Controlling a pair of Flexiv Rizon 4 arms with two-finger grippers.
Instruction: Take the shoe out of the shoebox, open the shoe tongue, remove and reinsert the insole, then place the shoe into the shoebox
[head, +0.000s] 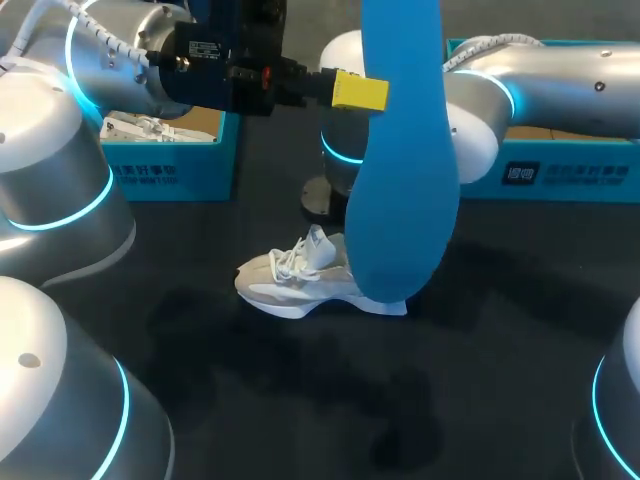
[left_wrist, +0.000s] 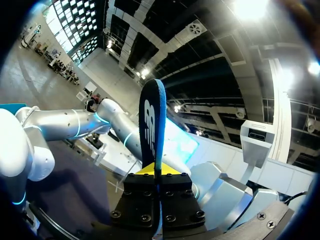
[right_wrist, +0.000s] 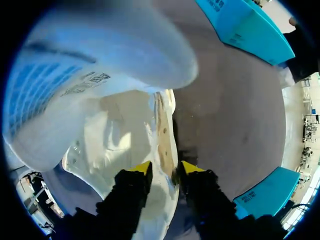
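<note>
I've got the shoe (head: 295, 280) sitting on the bench (head: 300, 400), insole (head: 400, 150) hanging above it. One shoebox (head: 170, 172) back left, another box (head: 570, 178) back right.

Insole (head: 400, 180): blue, out of the shoe, hanging upright with the wide end down. Its narrow middle is pinched between the left fingers (head: 358, 92), and its lower end sits just over the shoe's heel.
Shoe (head: 290, 285): white sneaker, laced, upright on its sole mid-surface, toe toward my left. The right fingers (right_wrist: 141, 169) straddle its rim, one inside and one outside.
Shoebox (head: 170, 165): blue, open, back left, something white inside. A matching blue box (head: 560, 175) is back right.
</note>
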